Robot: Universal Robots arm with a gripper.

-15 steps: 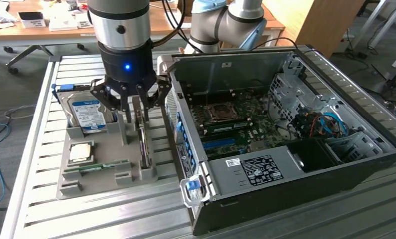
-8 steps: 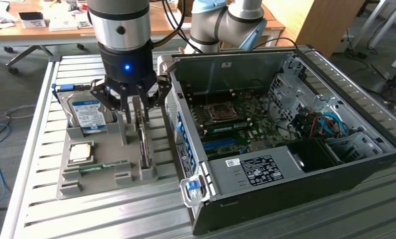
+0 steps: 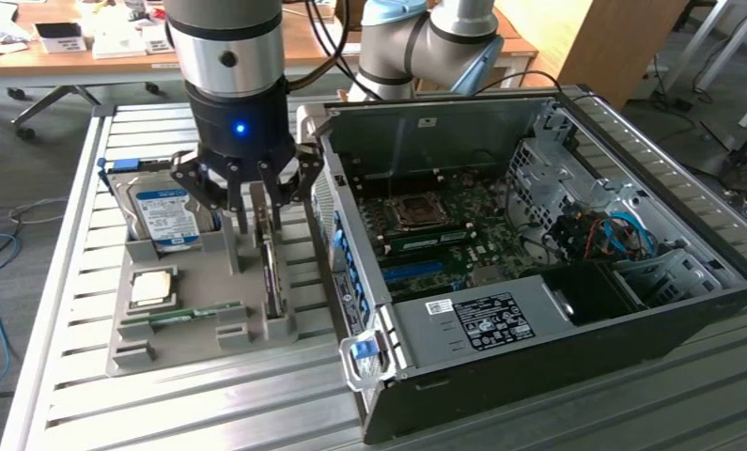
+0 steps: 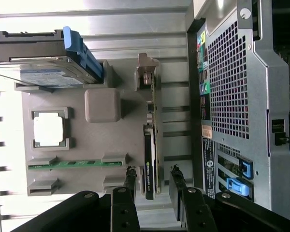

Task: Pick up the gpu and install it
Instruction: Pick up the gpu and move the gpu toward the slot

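GPU [image 4: 150,162] stands on edge in tray [image 4: 77,145] slot, just beside case [image 4: 232,96], on the exterior view's left. Fingers [image 4: 129,181] parted, straddling card, not touching. Judgement: centre on board, stay square, close on flat faces.

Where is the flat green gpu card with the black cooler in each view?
Exterior view: the gpu stands on edge in the grey plastic tray, beside the black computer case.
Wrist view: the gpu stands edge-on between the fingers of the open gripper.
Shared landmark: the silver hard drive with blue-white label, in that tray.
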